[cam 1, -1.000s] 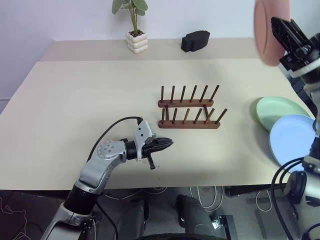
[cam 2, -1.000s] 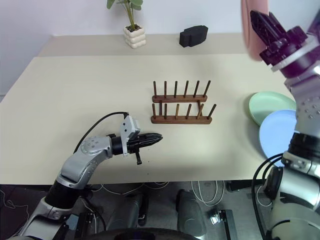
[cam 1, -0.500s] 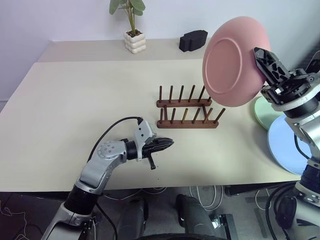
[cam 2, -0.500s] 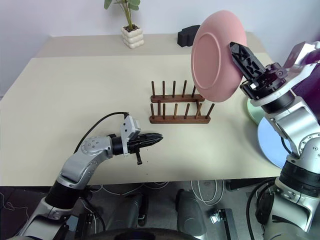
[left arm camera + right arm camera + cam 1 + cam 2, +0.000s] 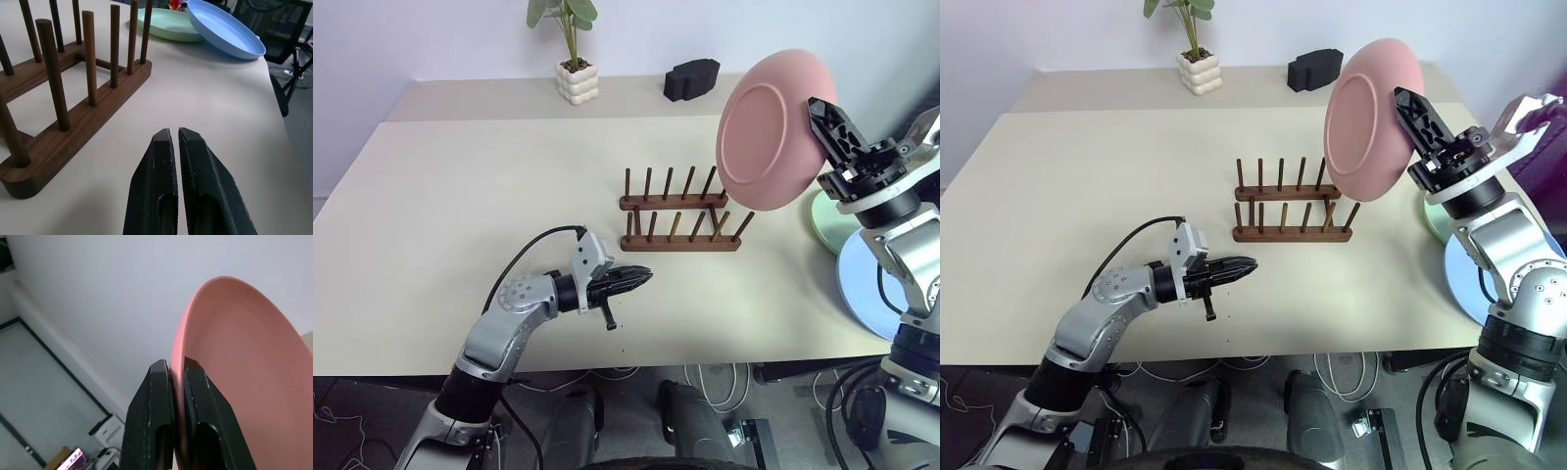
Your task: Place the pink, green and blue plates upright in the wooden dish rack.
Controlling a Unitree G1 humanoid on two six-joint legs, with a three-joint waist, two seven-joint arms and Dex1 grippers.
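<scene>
My right gripper (image 5: 817,104) is shut on the rim of the pink plate (image 5: 767,129), holding it upright in the air above the right end of the wooden dish rack (image 5: 680,223); its face is turned to the left. From the wrist, the right gripper (image 5: 176,363) pinches the pink plate's (image 5: 244,362) edge between both fingers. The green plate (image 5: 168,22) lies flat at the table's right edge, with the blue plate leaning tilted on it. My left gripper (image 5: 646,277) is shut and empty, low over the table in front of the rack's left end, pointing right.
A potted plant (image 5: 576,69) and a black blocky object (image 5: 692,78) stand at the back of the table (image 5: 460,196). A black chair (image 5: 274,29) is past the table's right edge. Open tabletop spreads left of the rack.
The right arm has come down and leftward from the upper right, rolling the pink plate from edge-on to face the left above the rack. The left arm has not moved.
</scene>
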